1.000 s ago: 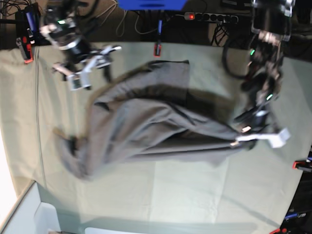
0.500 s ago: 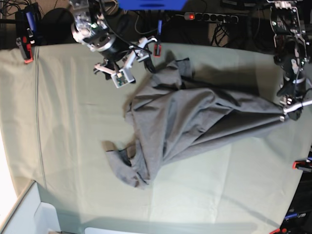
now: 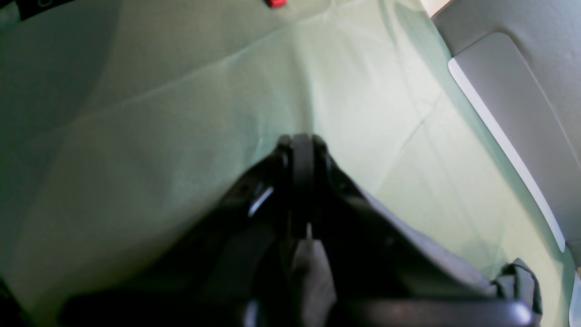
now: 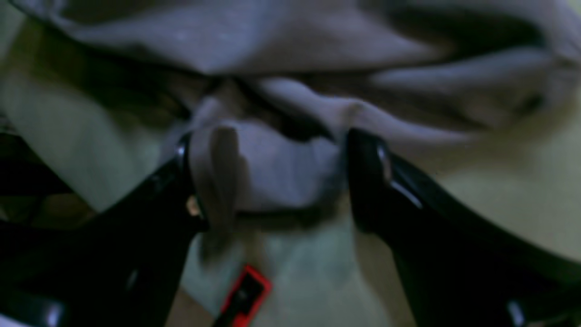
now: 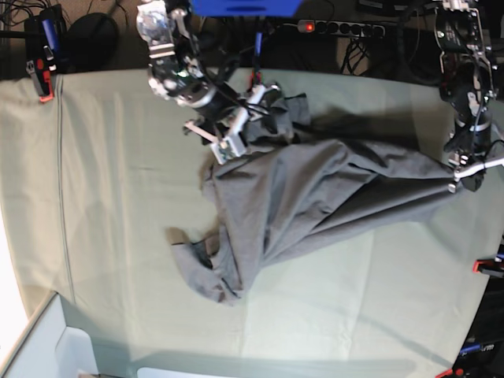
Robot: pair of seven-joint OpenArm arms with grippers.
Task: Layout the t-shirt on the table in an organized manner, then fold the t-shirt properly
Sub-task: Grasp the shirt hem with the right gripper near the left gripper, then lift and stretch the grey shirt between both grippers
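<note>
Two grippers work one garment. The left gripper [image 5: 461,175] has its jaws pressed tight together on a pinch of the t-shirt [image 5: 315,197], near the table's [image 5: 110,220] right edge in the base view; in its own wrist view the black fingers [image 3: 302,156] meet at the tip with a strip of dark grey cloth [image 3: 311,277] trailing back between them, over bare pale green table cloth [image 3: 159,113]. From that pinch the fabric runs taut in long folds toward the middle of the table.

The right gripper [image 5: 240,126] stands with its jaws wide apart near the far edge, at the shirt's upper bunched end. Its wrist view shows the two black fingers [image 4: 172,181] straddling a rumpled lump of grey fabric [image 4: 272,168], cloth lying between them and against the inner face of one; whether they press it I cannot tell. A red-orange clip [image 4: 245,290] sits just below on the table's edge.

The t-shirt lies crumpled across the centre and right of the table, one sleeve or corner [image 5: 197,268] flopped toward the near-left side. A second red clip [image 5: 43,87] grips the far-left corner, another [image 5: 488,266] the right edge. Behind the far edge lies a power strip [image 5: 339,28] with a lit red switch.
</note>
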